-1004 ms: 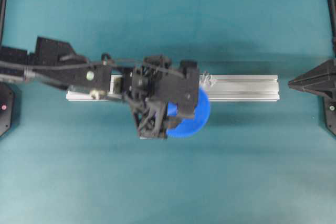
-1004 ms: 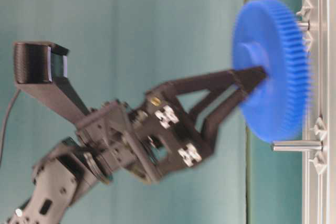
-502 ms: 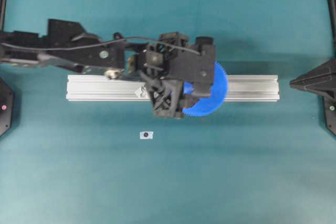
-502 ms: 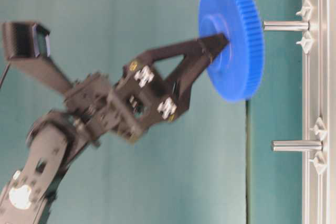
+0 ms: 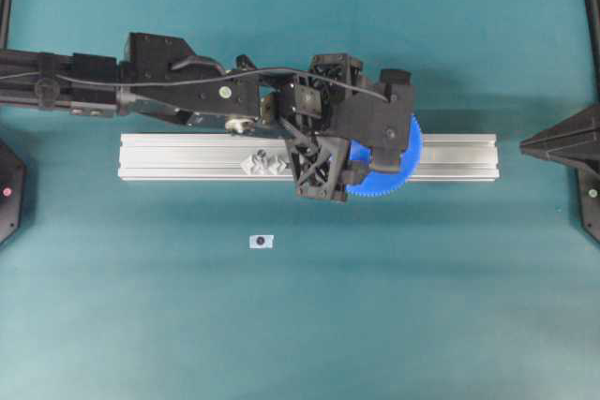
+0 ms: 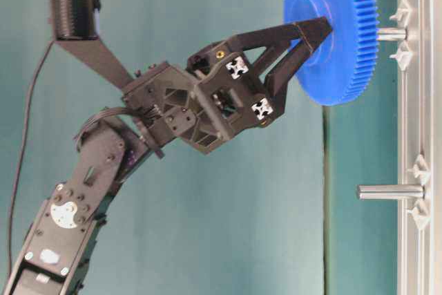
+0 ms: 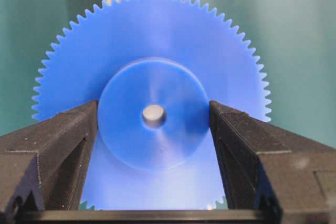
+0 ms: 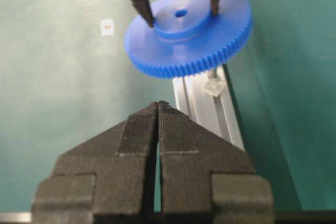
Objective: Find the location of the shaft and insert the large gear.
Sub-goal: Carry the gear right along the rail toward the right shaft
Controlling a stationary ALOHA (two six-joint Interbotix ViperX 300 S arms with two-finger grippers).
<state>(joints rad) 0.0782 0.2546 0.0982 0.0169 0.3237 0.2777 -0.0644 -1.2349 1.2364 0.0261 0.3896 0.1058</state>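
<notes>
the large gear [image 6: 331,31] hangs above the aluminium rail [image 5: 187,156], pinched at its raised round hub [image 7: 154,113] between the two black fingers [image 7: 63,145] of the left gripper [image 6: 316,32]. in the left wrist view the fingers press on opposite sides of the hub, and the small centre hole shows a grey disc inside it, in line with the shaft [image 6: 391,33]. from table level the gear's toothed face lies roughly parallel to the rail, slightly tilted, and a short grey stretch of the shaft shows between the gear and the rail; whether the pin has entered the hole cannot be told from that side. two tiny translucent brackets [image 6: 402,14] sit on the rail just beside the shaft's foot, one on each side.

a second pin [image 6: 390,191] stands bare farther along the rail, well apart from the gear, with its own pair of brackets. from overhead the gear pokes out as a blue arc from under the left gripper, wider than the rail, toward the rail's right part.

the right gripper [image 8: 158,109] has its fingers pressed together, holding nothing, and sits at the desk's [image 5: 300,325] right edge, well apart from the rail. a small white tag with a dark dot [image 5: 262,242] lies on the desk near the rail.
</notes>
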